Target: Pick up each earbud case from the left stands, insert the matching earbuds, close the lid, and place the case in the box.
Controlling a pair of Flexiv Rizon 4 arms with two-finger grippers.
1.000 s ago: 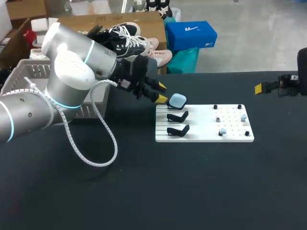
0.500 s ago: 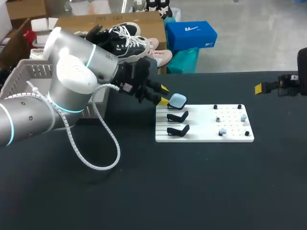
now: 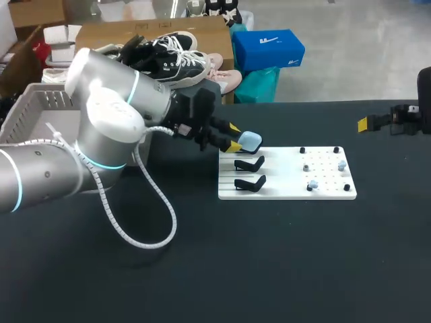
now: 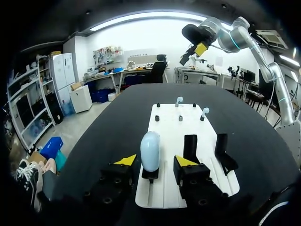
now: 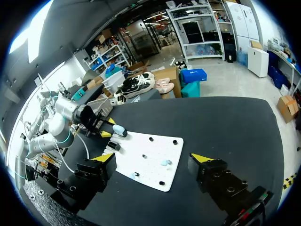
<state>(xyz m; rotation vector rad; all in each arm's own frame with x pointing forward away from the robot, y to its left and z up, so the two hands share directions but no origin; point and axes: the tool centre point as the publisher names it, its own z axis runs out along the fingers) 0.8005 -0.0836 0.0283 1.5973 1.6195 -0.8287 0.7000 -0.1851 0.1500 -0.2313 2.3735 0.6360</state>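
Table (image 3: 202, 269) – black top, both arms over it

1. White board (image 3: 286, 190), flat on the table right of centre. Three black stands along its left side, and small black pegs (image 3: 302, 149) across its right part.
2. Earbud case (image 3: 250, 141) – pale blue, rounded, lid shut. It sits upright on the farthest of the three stands. The other two stands (image 3: 250, 163) are nearer in the same row.
3. Earbuds (image 3: 342, 164), two pale blue pieces. They stand among the pegs on the right part of the board, one farther and one nearer.
4. Left gripper (image 3: 234, 136), reaching in from the left at the board's far-left corner. The fingers are half open with one yellow tip on each side of the earbud case. In the left wrist view a gap shows on both sides, so they do not clasp it.
5. Right gripper (image 5: 153, 159), held over the table's far right, well apart from the board. Its fingers are spread wide.
6. Box (image 3: 40, 94), pale with slatted walls, at the far left, partly hidden behind the left arm
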